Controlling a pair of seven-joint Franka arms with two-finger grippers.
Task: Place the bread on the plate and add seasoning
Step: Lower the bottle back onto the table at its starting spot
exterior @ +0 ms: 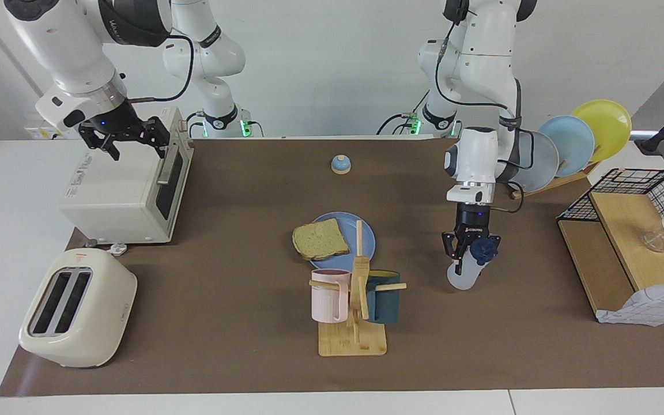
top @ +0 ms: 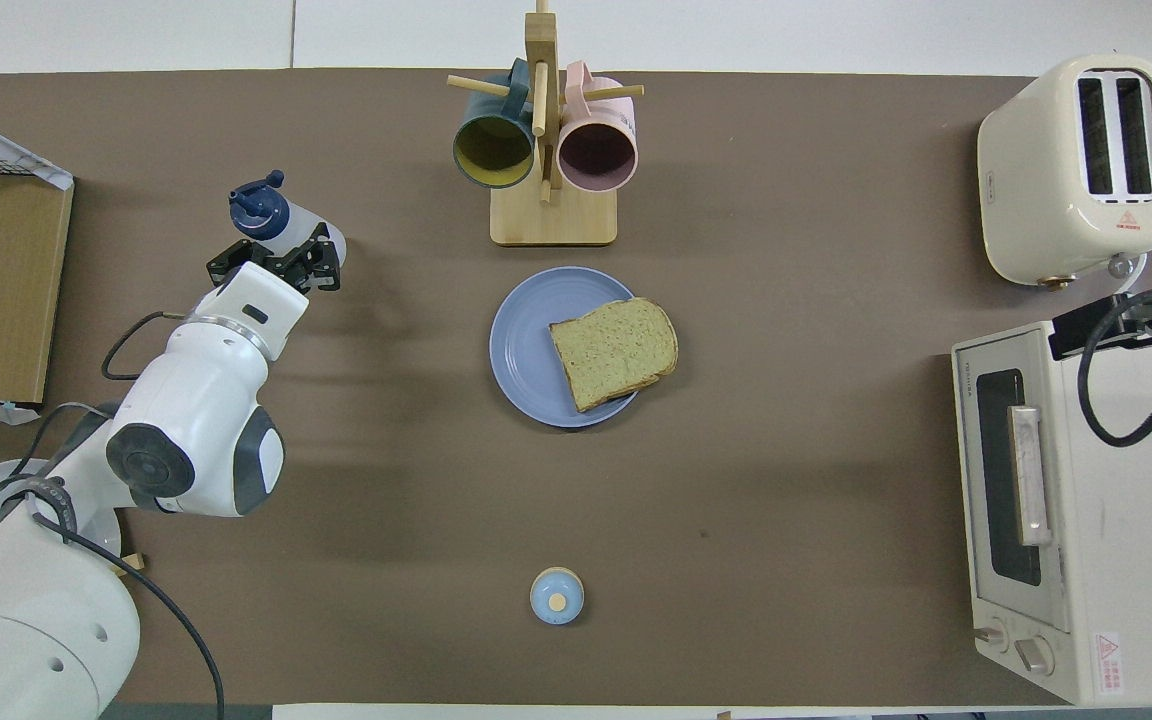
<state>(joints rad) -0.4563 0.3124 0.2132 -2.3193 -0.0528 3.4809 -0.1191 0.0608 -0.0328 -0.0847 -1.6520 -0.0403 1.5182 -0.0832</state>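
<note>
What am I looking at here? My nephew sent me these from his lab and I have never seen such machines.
These are two white robot arms at a table, each ending in a gripper. One picture faces the robots from across the table; the other looks down from above their own end, so the sides appear swapped.

On the brown mat lies a blue plate with a slice of bread on it, partly overhanging the rim. Around it stand a mug rack, a small bell, a toaster, a toaster oven, a plate rack and a wire basket.

The left gripper is shut on a tilted squeeze bottle of seasoning, held in the air over the mat. The right gripper waits, open, over the toaster oven.
</note>
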